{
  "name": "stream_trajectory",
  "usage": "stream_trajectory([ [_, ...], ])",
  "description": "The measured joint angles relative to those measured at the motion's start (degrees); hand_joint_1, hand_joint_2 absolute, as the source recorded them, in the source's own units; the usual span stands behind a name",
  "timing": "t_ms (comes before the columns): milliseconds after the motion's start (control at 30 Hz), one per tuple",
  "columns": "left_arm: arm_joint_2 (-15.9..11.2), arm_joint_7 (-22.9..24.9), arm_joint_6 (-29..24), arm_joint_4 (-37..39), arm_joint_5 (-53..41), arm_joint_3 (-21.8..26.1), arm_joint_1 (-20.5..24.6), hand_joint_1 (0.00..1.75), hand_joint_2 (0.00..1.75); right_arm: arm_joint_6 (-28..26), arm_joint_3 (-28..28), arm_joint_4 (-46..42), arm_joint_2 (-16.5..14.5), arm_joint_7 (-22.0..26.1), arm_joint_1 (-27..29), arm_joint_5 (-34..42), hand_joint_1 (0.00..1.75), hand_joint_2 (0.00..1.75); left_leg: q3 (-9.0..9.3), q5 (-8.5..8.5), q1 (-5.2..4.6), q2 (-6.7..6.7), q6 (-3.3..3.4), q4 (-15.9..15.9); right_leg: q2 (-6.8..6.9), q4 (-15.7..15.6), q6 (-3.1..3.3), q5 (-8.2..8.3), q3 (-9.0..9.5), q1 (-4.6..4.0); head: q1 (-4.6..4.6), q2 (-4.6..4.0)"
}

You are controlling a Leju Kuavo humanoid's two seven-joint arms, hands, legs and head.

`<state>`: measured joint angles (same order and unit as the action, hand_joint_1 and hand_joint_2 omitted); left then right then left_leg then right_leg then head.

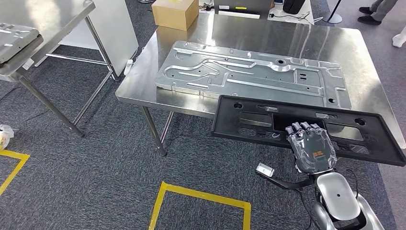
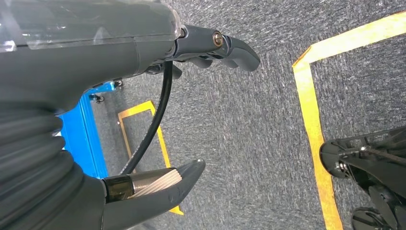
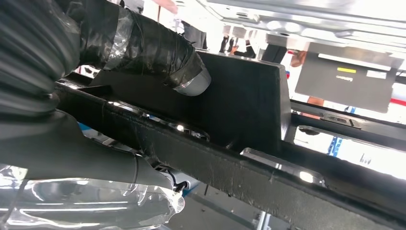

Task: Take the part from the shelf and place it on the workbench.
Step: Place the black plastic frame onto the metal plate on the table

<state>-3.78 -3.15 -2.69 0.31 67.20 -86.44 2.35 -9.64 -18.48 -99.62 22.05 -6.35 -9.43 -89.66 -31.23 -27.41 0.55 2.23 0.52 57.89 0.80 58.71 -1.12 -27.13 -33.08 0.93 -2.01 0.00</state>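
Black plastic, long and framed with cut-outs, the part (image 1: pixel 306 127) is held by the right hand (image 1: pixel 311 146), whose fingers curl over its near rail at about five o'clock in the head view. The part's far edge already reaches over the near lip of the steel bench (image 1: pixel 230 36), while its near edge hangs off toward the robot above the grey carpet (image 1: pixel 95 158). That overhang looks deliberate: gripping the near rail keeps the hand clear of the bench top so the part can be slid or lowered forward without the fingers getting trapped beneath it. In the right wrist view the thick thumb (image 3: pixel 158 52), wrapped in tape, presses on one face of the part (image 3: pixel 239 105) and the rest of the hand closes from the other side, so the grip is a clamp across the rail.

A large stamped metal panel (image 1: pixel 253 74) fills the bench from nine to three o'clock, so free space lies mainly along the far edge and at the right. A cardboard box (image 1: pixel 174 12) sits at eleven o'clock.

The left hand (image 2: pixel 191 115) hangs over the carpet and yellow floor tape (image 2: pixel 313 120), fingers apart and holding nothing.

My judgement is that the carry is nearly finished; setting down and letting go remain.
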Motion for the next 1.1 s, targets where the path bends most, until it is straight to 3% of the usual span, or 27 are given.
stream_trajectory([
  [233, 0.0, 0.0, 0.0, 0.0, 0.0, 0.0, 0.0, 0.0, 1.75, 0.3, -0.9, 0.6, -0.6, 0.0, -0.9, 0.0, 1.75, 1.75, -0.09, -0.07, -0.03, 0.0, 0.04, 0.1, 0.02, -0.1, -0.06, 0.07, 0.02, 0.16, 0.0, 0.0],
  [300, 0.0, 0.0, -0.1, 0.0, 0.0, 0.0, 0.0, 0.0, 1.75, 0.4, -1.2, 0.7, -0.8, -0.1, -1.2, 0.0, 1.75, 1.75, -0.21, -0.12, -0.14, 0.02, 0.55, 0.1, 0.11, -0.6, -0.39, 0.33, 0.17, 0.43, 0.02, 0.0],
  [400, 0.0, 0.0, -0.2, 0.0, 0.0, 0.0, 0.1, 0.0, 1.75, 0.6, -1.6, 0.8, -0.9, -0.1, -1.8, 0.0, 1.75, 1.75, 1.61, 1.18, 0.41, 0.2, 1.65, -3.0, 0.04, -0.7, -0.96, 0.09, 0.45, 0.13, -0.06, 0.0],
  [467, 0.1, 0.0, -0.2, 0.0, 0.0, 0.0, 0.1, 0.0, 1.75, 0.7, -1.7, 1.0, -1.0, -0.1, -2.4, 0.0, 1.75, 1.75, 2.71, 1.85, 0.81, 0.33, 1.86, -4.6, -0.38, 4.2, -1.29, -2.19, -1.82, 0.25, -0.17, 0.0],
  [533, 0.2, -0.1, -0.3, 0.0, 0.0, 0.0, 0.1, 0.0, 1.75, 1.0, -1.9, 1.3, -1.0, -0.1, -2.6, 0.0, 1.75, 1.75, 2.92, 1.72, 1.08, 0.31, 1.74, -4.7, -0.64, 11.1, -1.89, -4.5, -5.81, 0.7, -0.18, 0.0],
  [567, 0.2, -0.1, -0.3, 0.0, 0.0, 0.0, 0.1, 0.0, 1.75, 1.1, -2.0, 1.5, -1.0, -0.1, -2.6, 0.0, 1.75, 1.75, 3.0, 1.46, 1.28, 0.25, 1.49, -4.5, -0.66, 12.8, -2.28, -4.35, -7.07, 1.04, -0.17, 0.0],
  [600, 0.3, -0.2, -0.3, 0.0, 0.0, 0.0, 0.0, 0.0, 1.75, 1.1, -2.2, 1.7, -1.1, -0.1, -2.7, 0.0, 1.75, 1.75, 3.1, 1.08, 1.57, 0.19, 1.1, -4.1, -0.62, 12.4, -2.76, -3.07, -7.3, 1.43, -0.17, 0.0],
  [667, 0.3, -0.2, -0.3, 0.0, 0.0, 0.0, 0.0, 0.0, 1.75, 1.1, -2.4, 1.9, -1.2, -0.1, -2.9, 0.0, 1.75, 1.75, 3.27, -0.13, 2.31, 0.09, -0.09, -2.9, -0.24, 6.4, -3.88, 1.02, -5.06, 2.28, -0.17, 0.0],
  [700, 0.2, -0.2, -0.4, 0.1, 0.0, 0.0, 0.0, 0.0, 1.75, 1.1, -2.6, 2.0, -1.2, -0.1, -3.1, 0.0, 1.75, 1.75, 3.12, -0.9, 2.44, 0.06, -0.82, -2.0, -0.02, 3.5, -4.16, 2.09, -3.82, 2.37, -0.35, 0.0],
  [767, 0.0, -0.3, -0.4, 0.1, 0.0, 0.0, 0.0, 0.0, 1.75, 1.1, -3.0, 2.2, -1.3, -0.2, -3.3, 0.0, 1.75, 1.75, 2.72, -2.02, 2.34, 0.04, -2.01, -0.8, 0.13, 1.5, -3.04, 1.77, -2.9, 2.23, -0.45, 0.0],
  [800, 0.0, -0.4, -0.4, 0.2, 0.0, 0.0, 0.1, 0.0, 1.75, 1.2, -3.1, 2.3, -1.4, -0.2, -3.4, 0.0, 1.75, 1.75, 2.69, -2.3, 2.24, 0.09, -2.38, -0.6, -0.03, 1.8, -2.03, 1.2, -3.06, 2.01, -0.43, 0.0],
  [833, 0.1, -0.4, -0.4, 0.1, 0.0, 0.0, 0.2, 0.0, 1.75, 1.2, -3.2, 2.3, -1.4, -0.2, -3.4, 0.0, 1.75, 1.75, 2.9, -2.5, 2.34, 0.19, -2.64, -0.7, -0.26, 2.2, -1.07, 0.87, -3.12, 1.95, -0.22, 0.0],
  [900, 0.3, -0.4, -0.4, 0.1, 0.0, 0.0, 0.3, 0.0, 1.75, 1.2, -3.3, 2.3, -1.5, -0.2, -3.6, 0.0, 1.75, 1.75, 2.9, -3.49, 2.62, -0.14, -2.78, 0.5, -0.59, 2.3, 0.01, 0.34, -2.77, 1.74, -0.01, 0.0],
  [967, 0.3, -0.5, -0.5, 0.1, 0.0, 0.0, 0.3, 0.0, 1.75, 1.2, -3.3, 2.3, -1.6, -0.2, -4.0, 0.0, 1.75, 1.75, -0.03, -6.0, 2.45, -0.9, -2.44, 6.2, -0.74, 2.2, 0.84, -0.1, -2.2, 1.49, 0.11, 0.0],
  [1033, 0.3, -0.5, -0.5, 0.1, 0.0, 0.0, 0.2, 0.0, 1.75, 1.2, -3.4, 2.4, -1.7, -0.2, -4.2, 0.0, 1.75, 1.75, -5.5, -8.48, 1.88, -1.33, -1.88, 14.6, -0.99, 2.2, 1.45, -0.57, -1.77, 0.93, 0.2, 0.0],
  [1067, 0.3, -0.6, -0.6, 0.1, 0.0, 0.0, 0.0, 0.0, 1.75, 1.3, -3.4, 2.4, -1.7, -0.2, -4.2, 0.0, 1.75, 1.75, -7.74, -8.46, 1.55, -1.46, -1.44, 17.3, -1.21, 2.2, 1.7, -0.86, -1.47, 0.56, 0.22, 0.0],
  [1100, 0.3, -0.6, -0.6, 0.1, 0.0, 0.0, -0.1, 0.0, 1.75, 1.3, -3.5, 2.4, -1.8, -0.3, -4.2, 0.0, 1.75, 1.75, -8.98, -7.25, 1.17, -1.57, -0.82, 17.9, -1.45, 2.2, 1.88, -1.17, -1.07, 0.17, 0.21, 0.0],
])
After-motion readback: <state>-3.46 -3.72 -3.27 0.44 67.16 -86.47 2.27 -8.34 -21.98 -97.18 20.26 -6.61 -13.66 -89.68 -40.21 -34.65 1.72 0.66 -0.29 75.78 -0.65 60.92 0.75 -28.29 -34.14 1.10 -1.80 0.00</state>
